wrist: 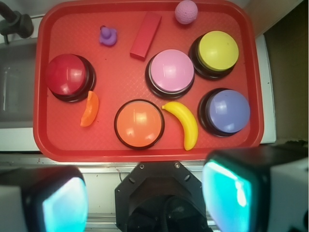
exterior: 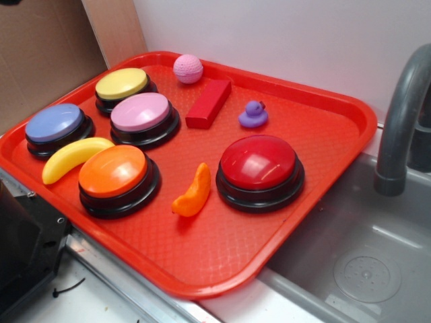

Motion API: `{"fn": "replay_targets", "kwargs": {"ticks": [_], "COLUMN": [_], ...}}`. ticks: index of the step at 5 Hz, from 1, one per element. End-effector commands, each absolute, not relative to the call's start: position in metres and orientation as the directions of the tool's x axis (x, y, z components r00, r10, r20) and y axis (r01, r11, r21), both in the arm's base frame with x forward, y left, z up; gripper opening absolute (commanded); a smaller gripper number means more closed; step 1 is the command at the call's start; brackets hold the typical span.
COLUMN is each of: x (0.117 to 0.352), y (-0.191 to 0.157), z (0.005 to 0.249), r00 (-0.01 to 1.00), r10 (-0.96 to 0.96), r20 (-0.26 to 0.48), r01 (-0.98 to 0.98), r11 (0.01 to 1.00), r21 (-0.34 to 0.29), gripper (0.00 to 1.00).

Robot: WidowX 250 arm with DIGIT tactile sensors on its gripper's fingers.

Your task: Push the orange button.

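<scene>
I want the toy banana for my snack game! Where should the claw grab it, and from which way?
Grab the banana around its middle, coming straight down from above. It lies flat on the red tray, and its long curved sides are the narrowest part to pinch. The orange button and purple button sit close on either side, so the open claw probably has little spare room.

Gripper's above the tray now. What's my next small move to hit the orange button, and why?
Probably ease forward and down toward the orange button. In the wrist view the gripper sits open short of the tray's near edge, nearly in line with the button, touching nothing. Keep clear of the banana beside it and the orange slice.
</scene>
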State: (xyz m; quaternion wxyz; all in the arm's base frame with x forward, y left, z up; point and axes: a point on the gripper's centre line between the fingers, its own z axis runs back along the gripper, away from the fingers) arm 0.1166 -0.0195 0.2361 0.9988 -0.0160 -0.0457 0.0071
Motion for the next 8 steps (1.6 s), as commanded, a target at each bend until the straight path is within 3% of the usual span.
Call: {"fn": "replay_targets", "kwargs": {"ticks": [1,2,4,5,6,8], "x": [0.117,0.140,0.153,0.157,0.168,0.179], "y": [-0.019,-0.022,-0.019,-0.019,-0.021,-0.033], "z": [0.236,0.187,0.118,0.098,0.073,0.060], "r00": [0.996,0.994,0.977,0.957,0.958,0.943], "r10": [0.016,-0.084,-0.182,-0.252,-0.278,-0.324], "r20": [0.091,0.064,0.109,0.141,0.065,0.074], "r01": [-0.013,0.085,0.184,0.250,0.274,0.323], "r11": [0.999,0.996,0.983,0.968,0.960,0.946], "r21": [-0.033,-0.016,-0.010,0.032,0.062,0.021], "gripper": [1.00,1.00,1.00,1.00,1.00,1.00]}}
